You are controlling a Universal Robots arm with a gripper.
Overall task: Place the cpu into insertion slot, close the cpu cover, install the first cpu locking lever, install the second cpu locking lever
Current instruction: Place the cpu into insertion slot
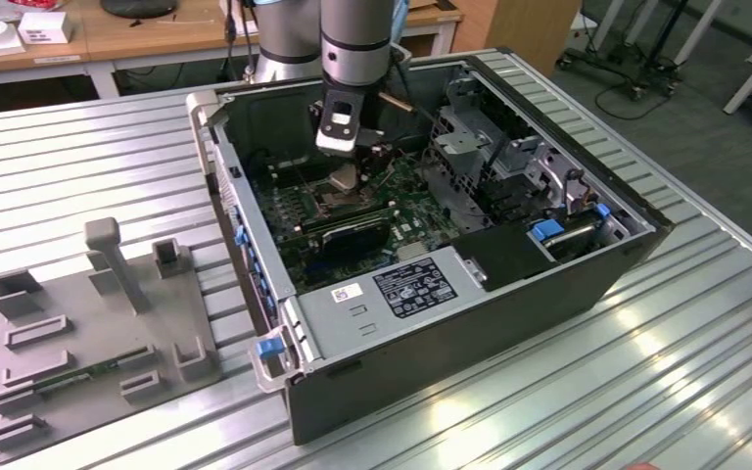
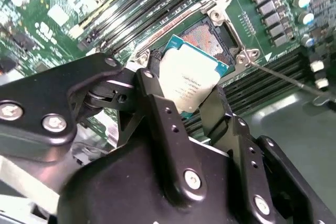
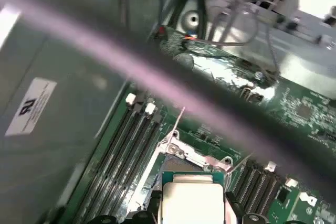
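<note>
Ribbed bench (image 1: 89, 147), open computer case (image 1: 481, 323). We find the end effector (image 2: 181, 85) clenched on the cpu (image 2: 195, 72) over the insertion slot (image 2: 210, 38); placement, we judge, demands square alignment.

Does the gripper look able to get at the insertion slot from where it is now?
Probably yes: the gripper, holding the cpu, hangs close above the insertion slot, and the socket lies uncovered with nothing between.

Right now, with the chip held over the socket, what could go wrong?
The cpu looks tilted in the hand above the insertion slot; a corner may land first and bend contacts. The thin locking lever lies close beside the slot; the hand might snag it.
</note>
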